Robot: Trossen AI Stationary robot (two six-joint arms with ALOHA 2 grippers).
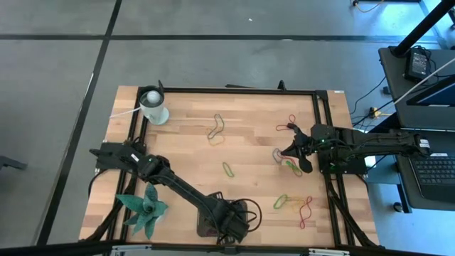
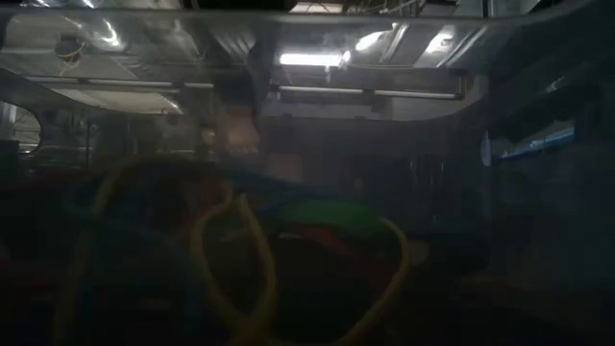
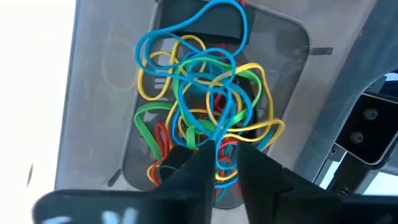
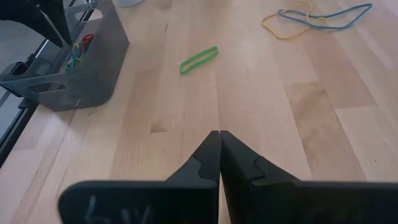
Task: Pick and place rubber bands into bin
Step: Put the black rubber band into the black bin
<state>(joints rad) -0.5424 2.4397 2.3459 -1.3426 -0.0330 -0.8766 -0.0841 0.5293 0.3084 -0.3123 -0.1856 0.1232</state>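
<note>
The bin (image 3: pixel 93 99), a grey tray, holds a heap of rubber bands (image 3: pixel 205 93) in blue, yellow, green and red. My left gripper (image 3: pixel 224 163) points down over the bin (image 1: pixel 207 226) near the table's front edge. It is open by a narrow gap, and a blue strand runs into that gap. Loose bands lie flat on the wood: a green one (image 1: pixel 228 169), an orange one (image 1: pixel 215 129) and a red one (image 1: pixel 306 210). At the right side my right gripper (image 4: pixel 219 134) is shut on nothing, well above the wood. My left gripper stands over the heap, fingers pointing down. A blue band's strand (image 3: pixel 219 152) runs up between the two fingertips, while the rest of that band lies looped on the heap in the bin. Whether the fingers touch the strand, I cannot tell.
A white cup (image 1: pixel 154 107) stands at the far left corner. A green spiky ornament (image 1: pixel 146 210) sits at the near left. More bands lie before the right gripper (image 1: pixel 290 153): green (image 4: pixel 199 60), yellow and blue (image 4: pixel 317 18). Bare wood stretches across the table's middle.
</note>
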